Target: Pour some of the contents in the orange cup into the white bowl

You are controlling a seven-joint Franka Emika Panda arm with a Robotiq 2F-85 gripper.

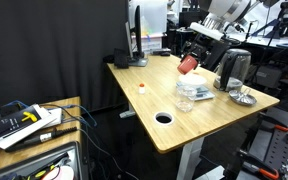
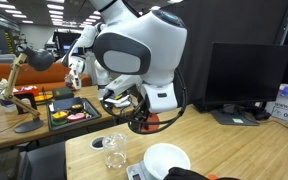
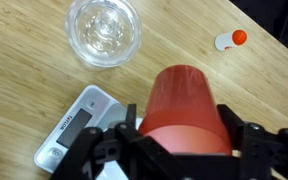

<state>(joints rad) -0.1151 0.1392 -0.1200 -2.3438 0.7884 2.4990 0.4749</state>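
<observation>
Starting at the left of the wrist view: a flat grey scale lies on the wooden counter, and there is a line of small print beside its display, too small to read. Above it sits a clear glass dish, upright, apart from the scale.

Moving to the middle, the orange cup fills the frame, with the end effector clenched on it, one dark finger on each side of the cup. Up at the right, a tiny orange-and-white object lies alone near the counter's edge.

In an exterior view the white arm bends forward over the counter with the wrist turned down. The end effector carries the cup tilted, off the surface, and most of the cup is hidden behind the fingers. The white bowl stands below it and a touch right, its lower edge cut off by the frame. It rests on the scale. A dark monitor stands at the right. Further right, a box at the edge carries print that I cannot make out.

From the far exterior view, the cup hangs tilted above the cluster of dishes. The bowl is easy to pick out there. What is in the cup does not show in any view.
</observation>
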